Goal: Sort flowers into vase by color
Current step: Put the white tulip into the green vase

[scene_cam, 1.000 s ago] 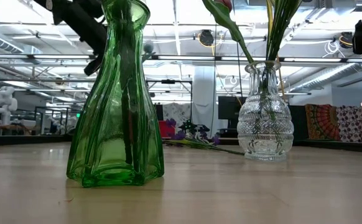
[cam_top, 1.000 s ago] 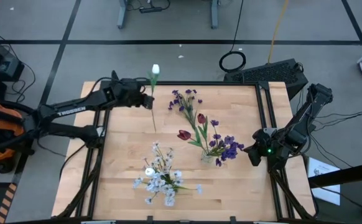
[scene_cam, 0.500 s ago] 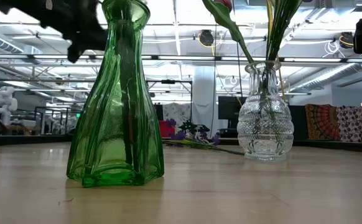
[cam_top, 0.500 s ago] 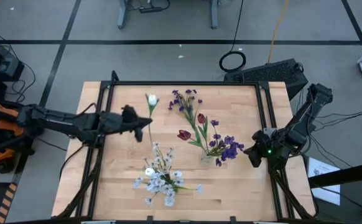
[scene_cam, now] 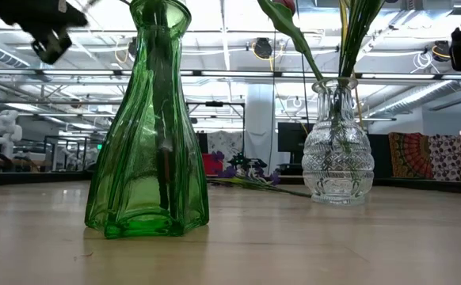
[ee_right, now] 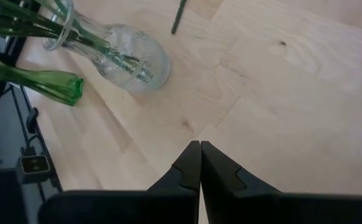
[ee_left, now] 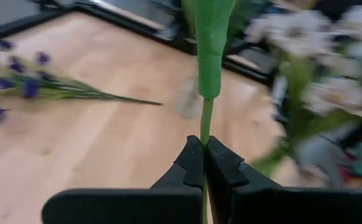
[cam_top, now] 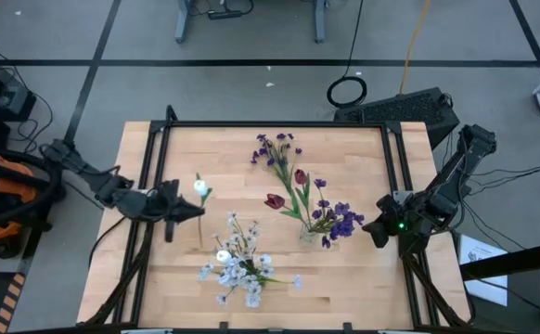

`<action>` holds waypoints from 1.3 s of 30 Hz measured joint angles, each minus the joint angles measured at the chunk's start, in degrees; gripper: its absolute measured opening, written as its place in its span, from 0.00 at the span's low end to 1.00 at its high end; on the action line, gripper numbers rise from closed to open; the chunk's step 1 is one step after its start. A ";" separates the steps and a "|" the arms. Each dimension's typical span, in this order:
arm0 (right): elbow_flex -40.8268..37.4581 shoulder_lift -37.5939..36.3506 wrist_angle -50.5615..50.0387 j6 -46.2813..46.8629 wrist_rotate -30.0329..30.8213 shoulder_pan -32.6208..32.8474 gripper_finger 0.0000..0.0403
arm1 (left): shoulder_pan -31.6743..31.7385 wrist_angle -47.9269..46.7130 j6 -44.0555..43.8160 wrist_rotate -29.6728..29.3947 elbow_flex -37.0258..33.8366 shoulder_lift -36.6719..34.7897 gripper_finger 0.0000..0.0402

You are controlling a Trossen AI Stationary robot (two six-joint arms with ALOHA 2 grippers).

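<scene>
Green plastic stem, thin and long: the white-budded artificial flower [cam_top: 199,188] is pinched high on its stalk between the closed fingers of the left gripper [ee_left: 204,163], which hangs above the left part of the pale wooden table [cam_top: 353,278], just beside the green ribbed glass vase [scene_cam: 150,127] that already carries the white spray flowers [cam_top: 237,264].

Risks, as I judge them: the grip sits on a slim, slippery stalk, so a quick swing could let the stem twist or slide in the jaws and the free end would miss the narrow mouth. The crowded white sprays fill that mouth; a stem pushed down among them could snag, bend, or drag a bloom out. A sideways knock on the tall vase could tip it.

In the high view the flower's long axis runs roughly front to back across the table, bud toward the far edge, bare stem end toward the near edge and the green vase.

Farther right, the clear cut-glass vase [scene_cam: 338,150] holds dark red tulip-like heads [cam_top: 275,199] and purple blooms [cam_top: 342,223]. A purple-clustered stem [cam_top: 275,153] lies loose on the table beyond, unsorted.

At the right edge waits the right gripper [ee_right: 199,163], jaws together on nothing.
</scene>
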 joint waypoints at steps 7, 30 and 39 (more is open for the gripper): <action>0.00 0.00 0.02 3.80 0.00 0.00 0.00 | -11.66 0.72 -0.38 0.34 0.00 -4.71 0.00; 0.00 3.14 1.81 3.83 6.19 -0.02 0.00 | -15.64 69.11 32.76 -9.61 0.04 33.67 0.00; 0.00 4.17 1.78 3.73 6.12 -0.02 0.00 | -9.77 77.77 32.61 -2.43 4.62 45.33 0.00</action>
